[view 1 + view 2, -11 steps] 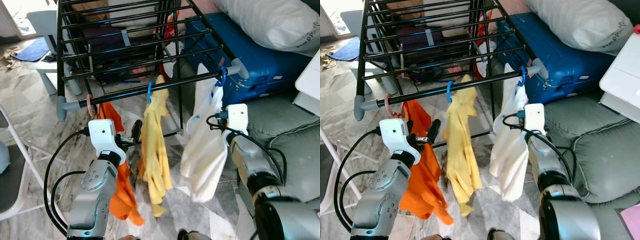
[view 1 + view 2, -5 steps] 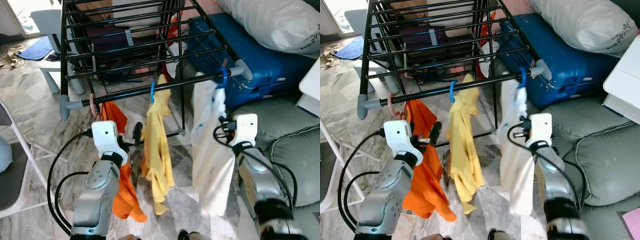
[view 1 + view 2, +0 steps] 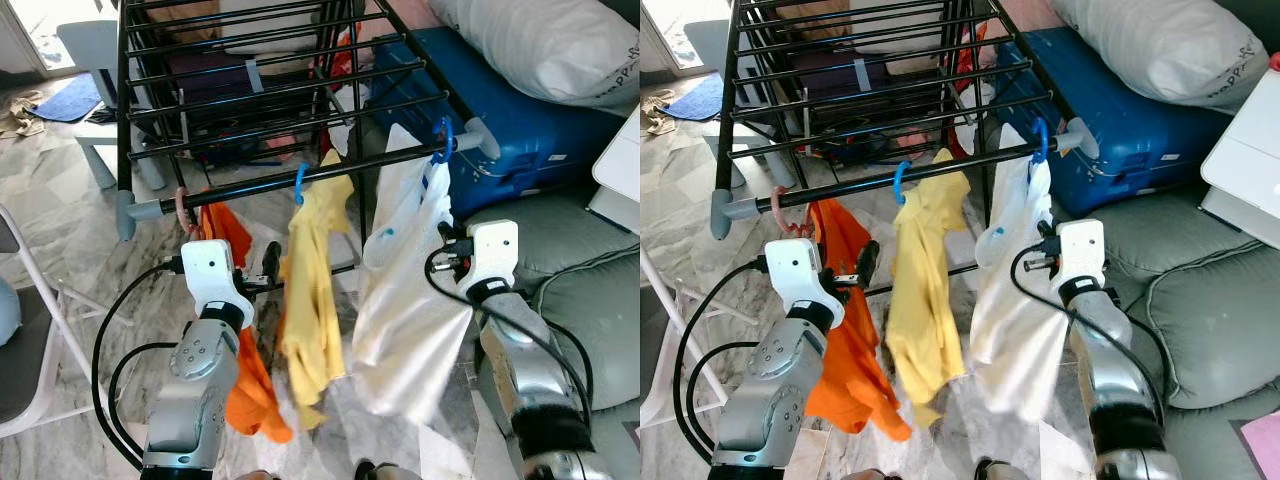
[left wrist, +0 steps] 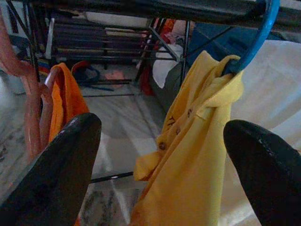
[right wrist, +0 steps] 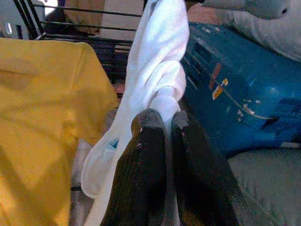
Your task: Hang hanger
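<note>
You had three garments on the front rail (image 3: 300, 178) of the black drying rack (image 3: 240, 90). An orange garment (image 3: 235, 330) hung from a pink hanger hook (image 3: 181, 210) near the rail's left end. A yellow polo shirt (image 3: 310, 290) hung from a blue hanger hook (image 3: 299, 183) at mid-rail. A white garment (image 3: 405, 300) hung from a second blue hanger hook (image 3: 441, 140) near the rail's right end cap, so the task's hanger sat hooked over the rail.

Right gripper (image 5: 161, 123): its two black fingers were pressed together with a fold of the white garment's upper part pinched between them — a closed grasp on cloth, just below the rail. The garment's lower part flared out toward the yellow polo shirt.

Left gripper (image 4: 162, 155): its fingers (image 4: 61, 169) stood wide apart and held nothing. In the left wrist view the yellow polo shirt lay between and beyond the two fingers, with the orange garment and pink hanger hook to one side. In the head views the left arm sat raised in front of the orange garment.

Surroundings — a blue suitcase (image 3: 520, 130) lay behind the rack's right end, with a white pillow (image 3: 550, 45) on top. A grey sofa cushion (image 3: 1200, 310) lay to the right. The floor was marbled tile (image 3: 60, 230).
</note>
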You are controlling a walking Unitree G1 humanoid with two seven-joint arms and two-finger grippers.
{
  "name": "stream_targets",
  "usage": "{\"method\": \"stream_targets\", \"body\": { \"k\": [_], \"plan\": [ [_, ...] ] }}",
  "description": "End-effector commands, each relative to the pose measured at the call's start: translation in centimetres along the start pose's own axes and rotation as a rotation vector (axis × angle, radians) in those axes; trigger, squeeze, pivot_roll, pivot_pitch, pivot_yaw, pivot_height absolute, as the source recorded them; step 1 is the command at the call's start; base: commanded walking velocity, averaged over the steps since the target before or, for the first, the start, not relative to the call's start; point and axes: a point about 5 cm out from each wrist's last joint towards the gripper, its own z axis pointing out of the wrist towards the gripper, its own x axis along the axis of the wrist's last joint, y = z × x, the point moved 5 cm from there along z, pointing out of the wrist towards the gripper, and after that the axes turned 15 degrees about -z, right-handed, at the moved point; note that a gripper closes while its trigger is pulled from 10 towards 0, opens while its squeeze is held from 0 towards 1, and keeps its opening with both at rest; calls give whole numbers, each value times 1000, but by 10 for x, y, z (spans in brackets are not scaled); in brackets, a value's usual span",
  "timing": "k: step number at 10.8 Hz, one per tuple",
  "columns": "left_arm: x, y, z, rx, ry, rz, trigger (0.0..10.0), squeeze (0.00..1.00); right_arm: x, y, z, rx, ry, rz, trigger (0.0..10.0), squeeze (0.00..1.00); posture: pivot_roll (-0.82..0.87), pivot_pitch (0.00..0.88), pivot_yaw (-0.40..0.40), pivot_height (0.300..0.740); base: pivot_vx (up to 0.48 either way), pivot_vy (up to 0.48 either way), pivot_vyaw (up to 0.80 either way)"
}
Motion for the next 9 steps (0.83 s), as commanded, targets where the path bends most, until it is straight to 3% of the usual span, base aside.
{"method": "stream_targets", "body": {
  "k": [1, 2, 5, 9],
  "plan": [
    [0, -5, -3, 23, 2, 8, 10000, 0, 21, 5, 0, -15, 77, -38, 4667, 0, -103, 69, 6, 740, 0, 0, 0],
    [1, -1, -3, 6, 10, 29, 10000, 0, 11, 2, -16, -18, 42, -31, 10000, 0, -107, 64, 8, 740, 0, 0, 0],
    [-8, 0, -4, 4, -4, 68, 10000, 0, -2, -8, -43, -34, -26, 10, 10000, 0, -126, 48, 26, 740, 0, 0, 0],
    [-9, 3, -4, 8, -1, 94, 10000, 0, 2, -9, -40, -37, -38, 19, 10000, 0, -118, 42, 25, 740, -60, 0, 0]
  ]
}}
